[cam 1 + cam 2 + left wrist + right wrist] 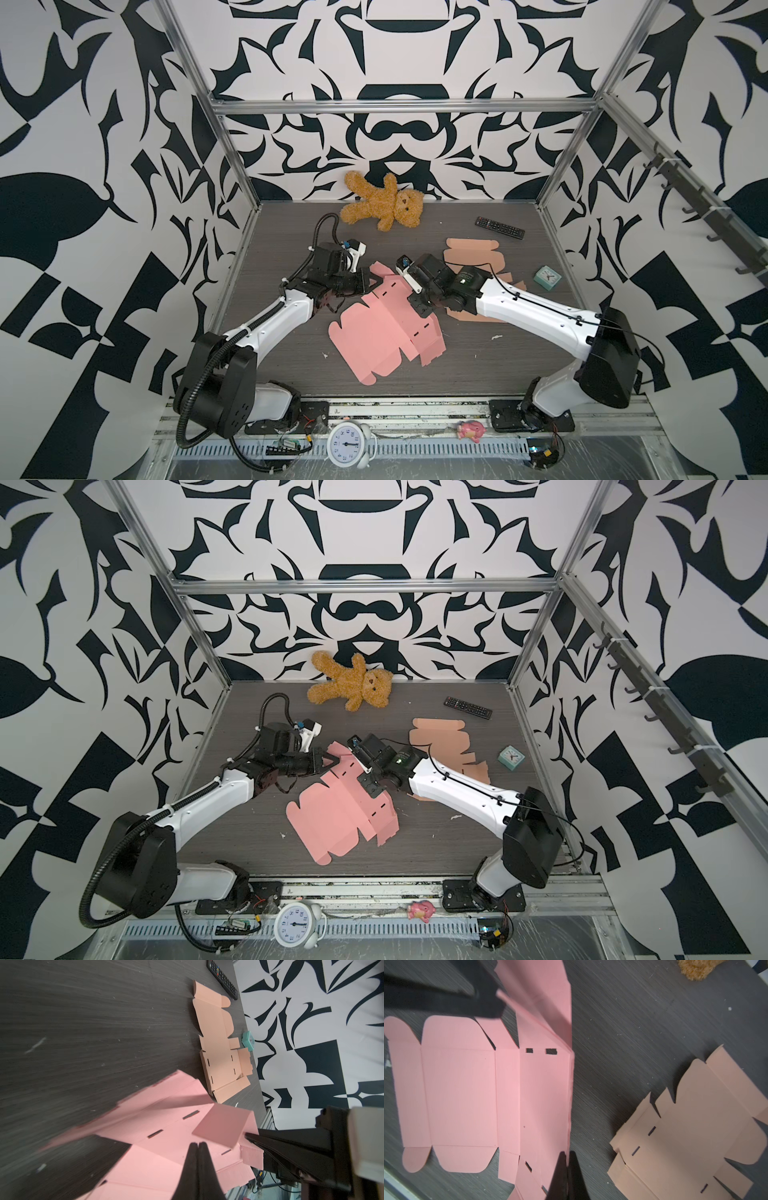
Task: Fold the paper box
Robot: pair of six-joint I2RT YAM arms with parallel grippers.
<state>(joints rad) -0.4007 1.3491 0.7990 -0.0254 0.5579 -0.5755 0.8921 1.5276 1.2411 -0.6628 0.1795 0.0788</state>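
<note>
The desk (270, 249) is dark grey with a wood grain and flecked with small white scraps. It stands inside an aluminium frame (399, 107), and the walls (395, 62) are covered in a bold black-and-white pattern. A rail of dark hooks (706, 208) runs along the right-hand wall.

The pink paper box (374, 332) lies near the middle of the desk as a flat die-cut sheet set diagonally. Its rounded tabs point toward the front edge and its slotted end toward the back. That far end is partly lifted, with a side flap standing up off the surface.

The left claw (197, 1145) is clenched, its fingers pressed together. Its tip is raised over the far left part of the pink sheet, beside the raised flap. Whether any paper is caught between the fingers cannot be told. The right claw (568, 1157) is clamped on the folded long edge of the sheet at the far right, and the crease runs straight in between its fingers. The two claws sit close together across the lifted end.

A second flat blank in tan card (473, 257) lies just behind and to the right, and the right arm crosses over part of it. A teddy bear (384, 205) lies against the back wall, with a black remote control (500, 227) to its right. A small teal clock (547, 277) sits near the right wall. On the front rail, off the desk, stand a white alarm clock (348, 444) and a pink toy (471, 430).
</note>
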